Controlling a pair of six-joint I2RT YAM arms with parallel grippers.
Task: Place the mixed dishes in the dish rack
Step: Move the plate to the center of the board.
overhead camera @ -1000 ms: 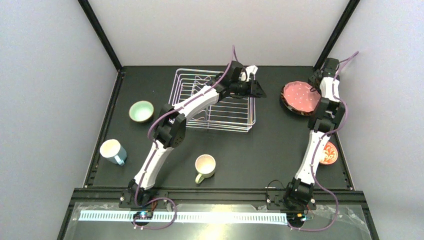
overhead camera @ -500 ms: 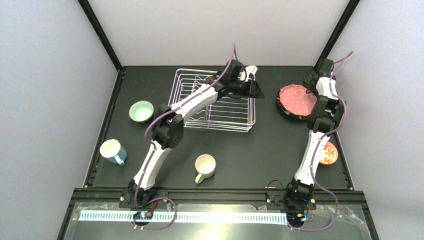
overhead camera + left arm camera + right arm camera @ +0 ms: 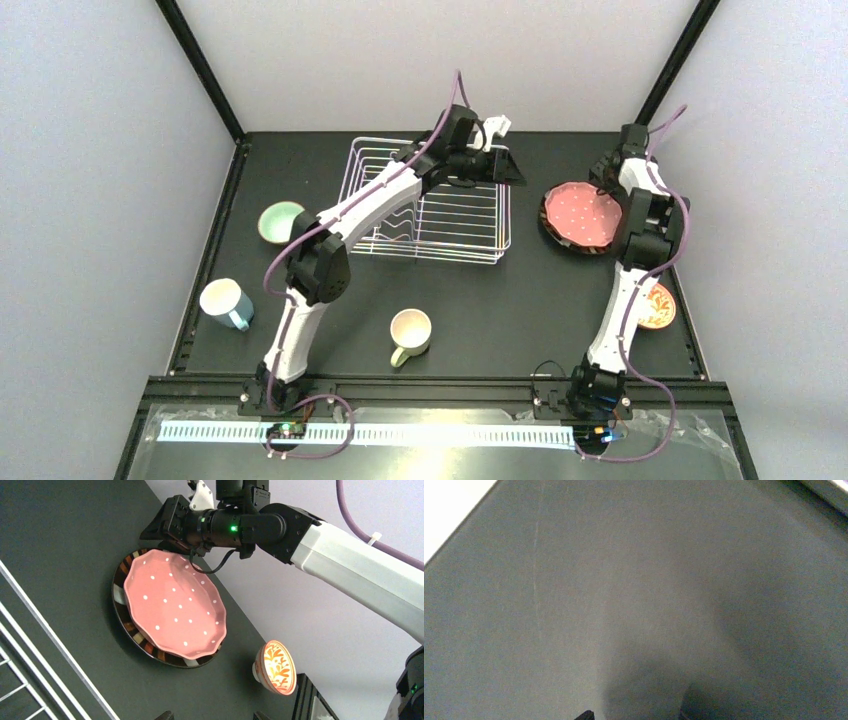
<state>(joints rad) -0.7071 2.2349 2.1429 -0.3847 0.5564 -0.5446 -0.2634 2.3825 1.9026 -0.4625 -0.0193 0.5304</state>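
The left claw (image 3: 211, 716) stands spread wide with nothing between its tips, hovering at about 1 o'clock of the dish rack (image 3: 470, 232), above the rack's far right corner and facing the plates. The right claw (image 3: 633, 716) is likewise spread wide and empty. Its own camera shows only a blank grey surface, and from the left wrist it sits at the far edge of the plate stack, at roughly 1 o'clock of it; whether it touches the rim I cannot tell. The pink dotted plate (image 3: 175, 610) lies on top of the dark-rimmed plate (image 3: 125, 619), whose striped rim shows along the near side. The pair rests on the black table (image 3: 520, 300) at 3 o'clock of the rack, just beside it but apart. The small orange-patterned bowl (image 3: 275, 667) sits at about 5 o'clock of the plates, partly hidden behind the right arm in the top view. On the other side, the pale-green bowl (image 3: 280, 221) is at 9 o'clock of the rack, the light-blue mug (image 3: 225, 302) at 8 o'clock nearer the table's left edge, and the cream mug (image 3: 410, 331) at 6 o'clock, towards the arm bases. All of these stand outside the rack.
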